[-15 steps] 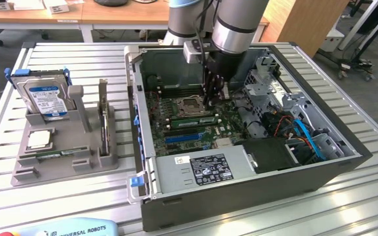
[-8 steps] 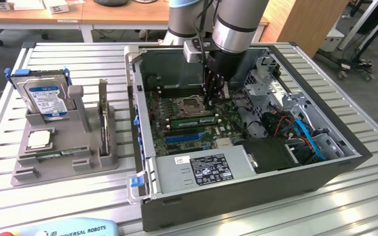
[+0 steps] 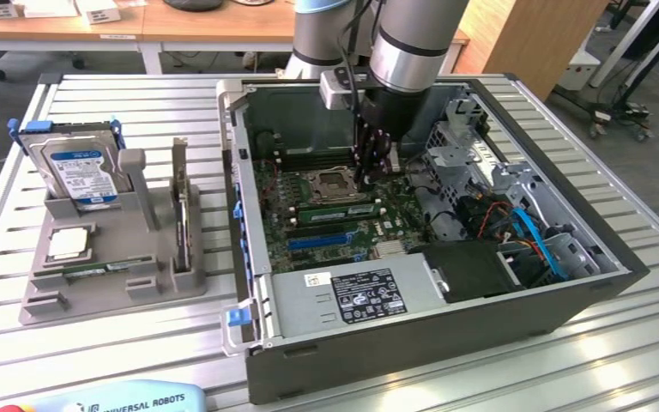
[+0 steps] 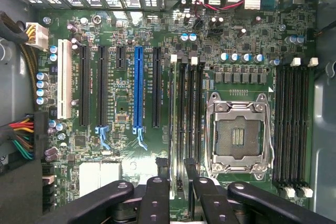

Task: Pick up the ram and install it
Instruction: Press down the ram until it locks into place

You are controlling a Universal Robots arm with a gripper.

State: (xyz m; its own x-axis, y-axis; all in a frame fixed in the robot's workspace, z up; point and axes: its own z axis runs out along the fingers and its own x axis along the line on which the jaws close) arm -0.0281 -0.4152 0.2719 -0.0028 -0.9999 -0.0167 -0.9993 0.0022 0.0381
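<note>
gripper (image 4: 177, 182) looks empty, hovering over the slots (image 4: 189, 108) by the CPU socket (image 4: 239, 135)

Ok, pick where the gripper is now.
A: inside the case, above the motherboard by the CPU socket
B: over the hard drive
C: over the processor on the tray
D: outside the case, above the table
A: the gripper hangs inside the case, above the motherboard beside the socket.
</note>
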